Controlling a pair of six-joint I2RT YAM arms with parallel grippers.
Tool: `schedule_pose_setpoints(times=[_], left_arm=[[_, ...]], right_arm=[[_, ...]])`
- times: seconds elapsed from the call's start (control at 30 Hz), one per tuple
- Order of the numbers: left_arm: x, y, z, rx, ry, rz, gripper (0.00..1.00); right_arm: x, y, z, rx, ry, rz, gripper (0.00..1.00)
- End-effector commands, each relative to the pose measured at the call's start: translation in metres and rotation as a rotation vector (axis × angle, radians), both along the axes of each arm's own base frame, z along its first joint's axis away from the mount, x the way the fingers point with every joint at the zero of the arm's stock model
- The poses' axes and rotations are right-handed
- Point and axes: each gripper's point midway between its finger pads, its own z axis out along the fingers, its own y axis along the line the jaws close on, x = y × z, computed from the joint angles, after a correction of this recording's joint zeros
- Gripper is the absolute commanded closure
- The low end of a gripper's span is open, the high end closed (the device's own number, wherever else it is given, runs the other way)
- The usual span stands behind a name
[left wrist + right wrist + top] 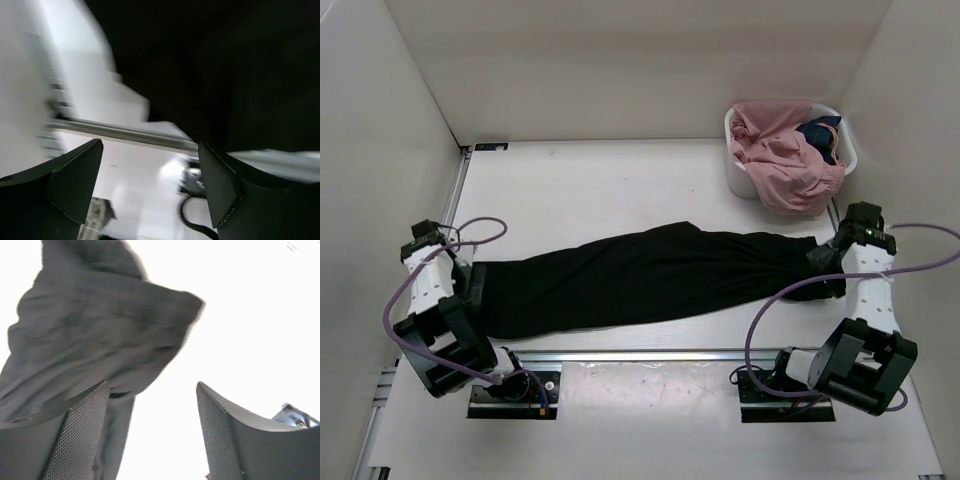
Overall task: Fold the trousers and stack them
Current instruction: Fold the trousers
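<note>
Trousers (640,275) lie stretched left to right across the surface (620,180), flattened for folding. The left tool (150,167) and right tool (152,405) flank the ends, jaws apart, gripping nothing.

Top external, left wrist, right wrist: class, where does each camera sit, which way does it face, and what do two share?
Top external: overhead from behind, looking down at table; left arm, right arm.
Left wrist: faces trousers edge; left gripper open.
Right wrist: faces trousers end; right gripper open.
Shared: all three see the trousers.
</note>
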Motion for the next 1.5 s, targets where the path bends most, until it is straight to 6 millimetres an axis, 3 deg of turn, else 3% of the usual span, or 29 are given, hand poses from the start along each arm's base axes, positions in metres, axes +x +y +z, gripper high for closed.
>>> schedule_pose_setpoints(times=[0.0,0.13,0.27,0.47,0.57,0.6,0.7,0.73,0.83,0.97,1.0,1.2,1.27,1.4,1.47], left_arm=[[-0.009,-0.034,-0.014,-0.150,0.003,0.009,0.12],[0.003,-0.031,-0.003,-0.154,-0.055,0.051,0.12],[-0.005,-0.038,-0.012,-0.179,-0.030,0.052,0.10],[-0.022,-0.042,-0.032,-0.171,0.019,0.081,0.10],[-0.028,-0.032,-0.046,-0.106,0.033,0.091,0.12],[-0.025,-0.028,-0.045,-0.088,0.025,0.084,0.17],[-0.021,-0.030,-0.045,-0.109,0.014,0.079,0.29],[-0.017,-0.028,-0.042,-0.103,0.003,0.078,0.38],[-0.011,-0.027,-0.038,-0.105,-0.020,0.086,0.46],[-0.009,-0.026,-0.036,-0.100,-0.028,0.085,0.76],[-0.009,-0.026,-0.036,-0.100,-0.028,0.085,0.86],[-0.011,-0.022,-0.038,-0.078,-0.014,0.071,0.86],[-0.004,-0.015,-0.028,-0.044,-0.054,0.071,0.86],[0.019,0.001,0.002,0.018,-0.138,0.053,0.86],[0.042,0.007,0.023,0.016,-0.214,0.038,0.86]], right_arm=[[-0.027,0.001,-0.029,0.089,0.080,0.003,0.26],[-0.010,0.004,-0.052,0.176,0.082,0.005,0.33],[0.002,-0.001,-0.072,0.193,0.105,-0.023,0.33],[-0.004,-0.008,-0.093,0.174,0.168,-0.071,0.38],[-0.015,-0.010,-0.100,0.149,0.204,-0.083,0.50],[-0.016,-0.012,-0.100,0.140,0.208,-0.086,0.62],[-0.019,-0.018,-0.100,0.107,0.223,-0.084,0.79],[-0.020,-0.019,-0.100,0.097,0.229,-0.078,0.82],[-0.024,-0.022,-0.100,0.079,0.250,-0.066,0.89],[-0.030,-0.022,-0.099,0.072,0.278,-0.048,1.00],[-0.030,-0.024,-0.097,0.059,0.274,-0.051,1.00],[-0.032,-0.034,-0.074,-0.011,0.261,-0.011,1.00],[-0.034,-0.036,-0.065,-0.022,0.270,0.003,1.00],[-0.021,-0.045,-0.033,-0.074,0.219,0.044,1.00],[-0.013,-0.047,-0.021,-0.077,0.193,0.055,1.00]])
